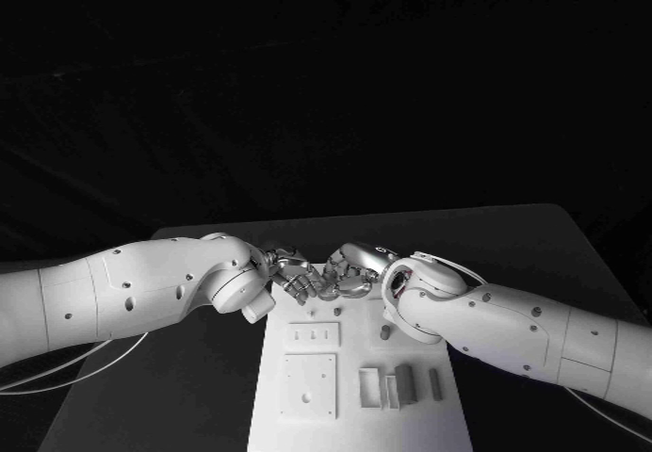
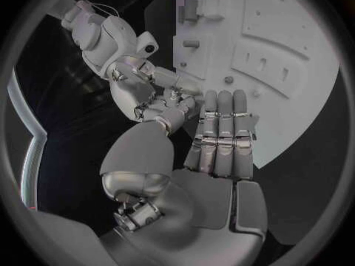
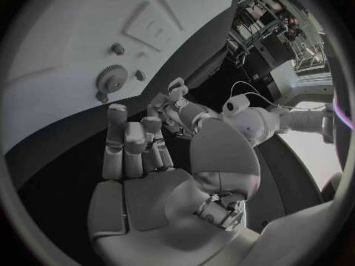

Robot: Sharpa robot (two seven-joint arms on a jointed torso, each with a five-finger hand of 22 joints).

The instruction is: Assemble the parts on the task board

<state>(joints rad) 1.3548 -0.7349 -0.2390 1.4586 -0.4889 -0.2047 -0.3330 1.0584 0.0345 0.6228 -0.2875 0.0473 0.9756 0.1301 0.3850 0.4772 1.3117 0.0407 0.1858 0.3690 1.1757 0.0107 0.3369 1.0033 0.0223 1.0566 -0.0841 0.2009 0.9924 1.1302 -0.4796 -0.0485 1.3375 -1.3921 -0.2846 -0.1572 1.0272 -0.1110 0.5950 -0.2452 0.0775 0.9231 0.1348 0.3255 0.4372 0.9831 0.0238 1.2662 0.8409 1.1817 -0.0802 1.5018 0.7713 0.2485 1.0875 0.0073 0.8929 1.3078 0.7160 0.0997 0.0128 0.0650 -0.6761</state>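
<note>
Black table carried the white task board. Left hand and right hand met at its far end, fingers bent, gripping nothing visible. Gear was seated; grey parts seemingly remained loose.

Both hands meet over the task board's far end

The head camera looks steeply down at the tabletop from the near side. Each wrist camera sits close behind its own hand; all share the board.
</note>
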